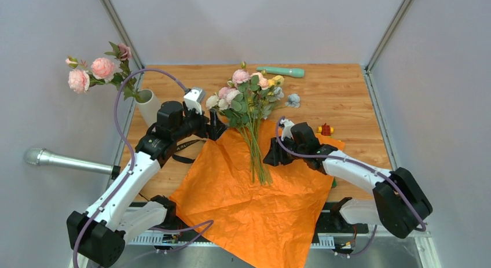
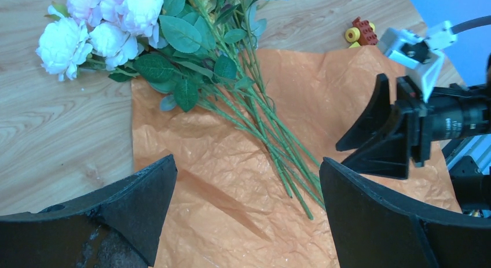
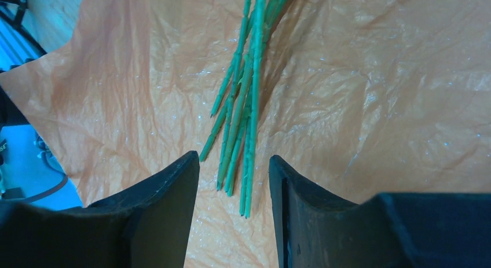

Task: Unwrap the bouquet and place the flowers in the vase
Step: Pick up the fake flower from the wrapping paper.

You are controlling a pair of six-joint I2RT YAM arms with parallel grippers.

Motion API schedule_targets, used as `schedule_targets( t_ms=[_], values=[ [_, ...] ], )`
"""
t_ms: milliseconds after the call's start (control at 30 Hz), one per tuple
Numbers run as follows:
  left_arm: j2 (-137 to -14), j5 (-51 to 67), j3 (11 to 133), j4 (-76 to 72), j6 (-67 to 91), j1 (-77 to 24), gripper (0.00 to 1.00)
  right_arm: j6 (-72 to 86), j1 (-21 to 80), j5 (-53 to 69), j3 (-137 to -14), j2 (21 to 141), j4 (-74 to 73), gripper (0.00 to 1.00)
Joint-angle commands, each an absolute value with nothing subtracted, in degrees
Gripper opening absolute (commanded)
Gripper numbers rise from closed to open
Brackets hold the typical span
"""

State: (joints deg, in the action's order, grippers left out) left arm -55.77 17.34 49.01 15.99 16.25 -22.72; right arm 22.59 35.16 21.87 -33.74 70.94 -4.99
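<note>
The bouquet's orange paper (image 1: 249, 204) lies unfolded flat on the table. The flowers (image 1: 250, 91) lie on it with their green stems (image 1: 259, 158) pointing toward me. The off-white vase (image 1: 148, 106) stands at the far left and holds a few pink blooms (image 1: 95, 70). My left gripper (image 2: 248, 161) hangs open over the paper (image 2: 231, 216), left of the stems (image 2: 272, 135), holding nothing. My right gripper (image 3: 233, 157) is low over the paper (image 3: 376, 77), jaws partly narrowed. The stem ends (image 3: 246, 129) lie just beyond and below its fingertips, and neither finger presses on them.
A teal wand (image 1: 281, 71) lies at the back of the table, and a loose pale blue bloom (image 1: 293, 100) lies right of the flowers. Small toy blocks (image 1: 326, 129) sit beside the right arm. A grey metal tube (image 1: 63, 160) juts out at the left. A black strap (image 1: 184, 154) lies by the left arm.
</note>
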Motion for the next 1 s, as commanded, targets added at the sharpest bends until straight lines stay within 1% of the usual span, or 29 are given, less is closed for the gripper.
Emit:
schedule_targets(
  t_ms=[0, 100, 367, 733, 967],
  values=[
    [-54.1, 18.8, 49.1, 13.6, 15.3, -22.5, 1.0, 21.7, 36.2, 19.5, -36.5, 75.0, 1.1, 0.47],
    [-53.3, 18.7, 48.9, 14.2, 14.8, -22.4, 1.0, 21.6, 37.0, 19.4, -36.7, 77.1, 2.1, 0.46],
    [-52.6, 18.5, 48.8, 14.8, 14.2, -22.4, 1.0, 22.3, 38.4, 18.7, -37.3, 81.9, 4.3, 0.39],
    [-52.7, 18.6, 48.5, 14.8, 14.2, -22.4, 1.0, 21.7, 38.7, 17.7, -38.3, 85.0, 4.3, 0.21],
    [-53.0, 18.9, 48.4, 14.7, 14.5, -22.4, 1.0, 21.4, 39.2, 17.9, -38.4, 86.5, 5.0, 0.17]
  ],
)
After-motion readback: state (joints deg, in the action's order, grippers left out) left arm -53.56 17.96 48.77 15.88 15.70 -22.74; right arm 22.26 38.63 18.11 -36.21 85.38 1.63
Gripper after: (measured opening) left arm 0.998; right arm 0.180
